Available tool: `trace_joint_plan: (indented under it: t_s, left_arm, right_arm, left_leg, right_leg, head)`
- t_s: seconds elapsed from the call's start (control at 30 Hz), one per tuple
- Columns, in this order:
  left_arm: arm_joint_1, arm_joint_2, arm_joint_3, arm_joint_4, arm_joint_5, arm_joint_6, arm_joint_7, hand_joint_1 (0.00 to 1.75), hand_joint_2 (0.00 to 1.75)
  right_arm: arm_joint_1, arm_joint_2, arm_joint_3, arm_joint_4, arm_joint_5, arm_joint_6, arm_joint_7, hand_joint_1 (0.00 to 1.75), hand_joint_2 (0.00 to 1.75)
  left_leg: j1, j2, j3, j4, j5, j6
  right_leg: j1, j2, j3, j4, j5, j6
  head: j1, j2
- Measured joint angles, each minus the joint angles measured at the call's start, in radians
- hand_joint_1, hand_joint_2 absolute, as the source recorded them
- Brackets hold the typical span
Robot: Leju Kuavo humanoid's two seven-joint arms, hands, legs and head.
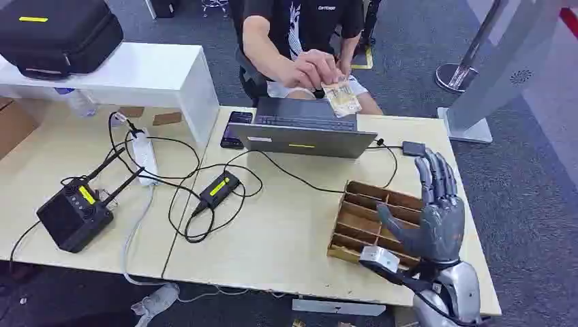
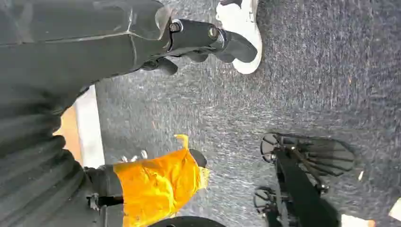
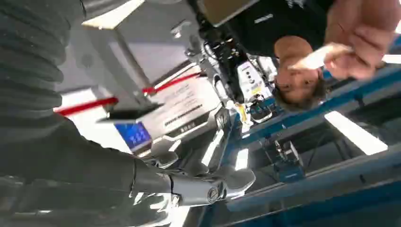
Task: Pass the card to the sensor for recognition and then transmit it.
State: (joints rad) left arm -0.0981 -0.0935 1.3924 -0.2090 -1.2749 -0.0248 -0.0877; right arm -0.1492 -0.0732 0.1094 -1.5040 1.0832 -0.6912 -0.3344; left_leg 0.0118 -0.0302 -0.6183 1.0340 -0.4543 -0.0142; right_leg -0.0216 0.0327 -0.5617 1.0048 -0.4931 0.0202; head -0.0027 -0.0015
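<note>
Behind the laptop, a person's hand (image 1: 315, 69) holds the card (image 1: 343, 99), pale with a printed face; the same card (image 3: 321, 56) is pinched in that hand in the right wrist view. My right hand (image 1: 436, 211) stands upright over the right end of the wooden divider tray (image 1: 361, 225), palm facing left, fingers spread and empty, well short of the card. In the left wrist view my left hand (image 2: 142, 42) hangs over grey carpet with its fingers loosely curled and nothing in them. A small dark sensor box (image 1: 413, 148) lies on the table right of the laptop.
A grey laptop (image 1: 303, 129) sits mid-table with a phone (image 1: 236, 128) beside it. Cables, a power strip (image 1: 145, 157), a black adapter (image 1: 218, 187) and a black monitor box (image 1: 73, 214) crowd the left half. A white shelf (image 1: 136, 71) carries a black case. A grey stand (image 1: 491, 75) is at the right.
</note>
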Motion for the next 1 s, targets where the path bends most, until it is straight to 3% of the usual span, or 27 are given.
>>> trace_joint_plan:
  t_s: [0.13, 0.2, 0.23, 0.27, 0.37, 0.4, 0.67, 0.8, 0.93, 1.0]
  left_arm:
    - [-0.004, 0.003, -0.025, 0.000, -0.034, -0.020, 0.000, 0.00, 1.75]
    - [-0.005, 0.005, -0.036, 0.000, -0.043, -0.027, 0.000, 0.00, 1.75]
    - [-0.005, 0.006, -0.042, 0.000, -0.048, -0.029, 0.000, 0.00, 1.75]
    - [-0.005, 0.006, -0.047, 0.000, -0.052, -0.029, 0.000, 0.00, 1.75]
    - [-0.006, 0.008, -0.059, 0.000, -0.061, -0.033, 0.000, 0.00, 1.75]
    - [-0.006, 0.009, -0.063, 0.000, -0.063, -0.035, 0.000, 0.00, 1.75]
    - [-0.006, 0.011, -0.077, 0.000, -0.071, -0.039, 0.000, 0.00, 1.75]
    - [-0.006, 0.010, -0.080, 0.000, -0.073, -0.040, 0.000, 0.00, 1.75]
    - [-0.006, 0.011, -0.080, 0.000, -0.072, -0.040, 0.000, 0.00, 1.75]
    - [-0.006, 0.011, -0.080, 0.000, -0.070, -0.039, 0.000, 0.00, 1.75]
  right_arm:
    - [-0.204, -0.029, 0.035, 0.198, 0.119, 0.000, 0.115, 0.00, 1.75]
    - [-0.298, -0.039, 0.044, 0.299, 0.152, 0.000, 0.140, 0.00, 1.75]
    - [-0.349, -0.042, 0.048, 0.351, 0.168, 0.000, 0.150, 0.09, 1.75]
    - [-0.389, -0.044, 0.053, 0.396, 0.182, 0.000, 0.158, 0.54, 1.75]
    - [-0.495, -0.045, 0.067, 0.516, 0.209, -0.001, 0.179, 0.54, 1.75]
    - [-0.520, -0.045, 0.072, 0.545, 0.213, -0.001, 0.183, 1.29, 1.75]
    - [-0.596, -0.045, 0.104, 0.646, 0.213, -0.002, 0.185, 1.34, 1.75]
    - [-0.594, -0.044, 0.110, 0.646, 0.192, -0.003, 0.168, 1.17, 1.75]
    - [-0.560, -0.039, 0.110, 0.598, 0.156, -0.003, 0.125, 1.57, 1.75]
    - [-0.537, -0.036, 0.110, 0.567, 0.134, -0.003, 0.105, 1.57, 1.75]
  left_leg:
    - [0.000, 0.001, 0.000, 0.000, 0.003, -0.001]
    - [0.000, -0.001, 0.000, 0.000, 0.005, 0.000]
    - [0.000, -0.001, 0.000, 0.000, 0.005, 0.000]
    - [0.000, -0.001, -0.001, 0.000, 0.006, 0.000]
    - [0.000, -0.002, -0.001, 0.000, 0.006, 0.000]
    - [0.000, -0.002, -0.001, 0.000, 0.006, 0.000]
    - [0.000, -0.003, -0.002, 0.000, 0.005, 0.000]
    - [0.000, -0.003, -0.002, 0.000, 0.005, 0.000]
    - [0.000, -0.003, -0.002, 0.000, 0.005, 0.000]
    - [0.000, -0.003, -0.002, 0.000, 0.005, 0.000]
  right_leg:
    - [0.000, 0.001, -0.001, 0.000, 0.003, 0.001]
    - [0.000, 0.000, -0.001, 0.000, 0.003, 0.001]
    - [0.000, 0.000, 0.000, 0.000, 0.004, 0.001]
    - [0.000, 0.000, 0.000, 0.000, 0.005, 0.001]
    - [0.000, -0.001, 0.000, 0.000, 0.005, 0.001]
    - [0.000, -0.001, -0.001, 0.000, 0.005, 0.001]
    - [0.000, -0.002, -0.001, 0.000, 0.004, 0.001]
    - [0.000, -0.002, -0.002, 0.000, 0.004, 0.001]
    - [0.000, -0.002, -0.002, 0.000, 0.004, 0.001]
    - [0.000, -0.002, -0.002, 0.000, 0.004, 0.001]
  head:
    - [0.000, 0.000]
    - [0.001, 0.000]
    - [0.000, 0.000]
    - [0.001, 0.000]
    - [0.000, 0.000]
    - [0.001, 0.000]
    - [0.000, 0.000]
    - [0.000, 0.000]
    - [0.000, 0.000]
    - [0.001, 0.000]
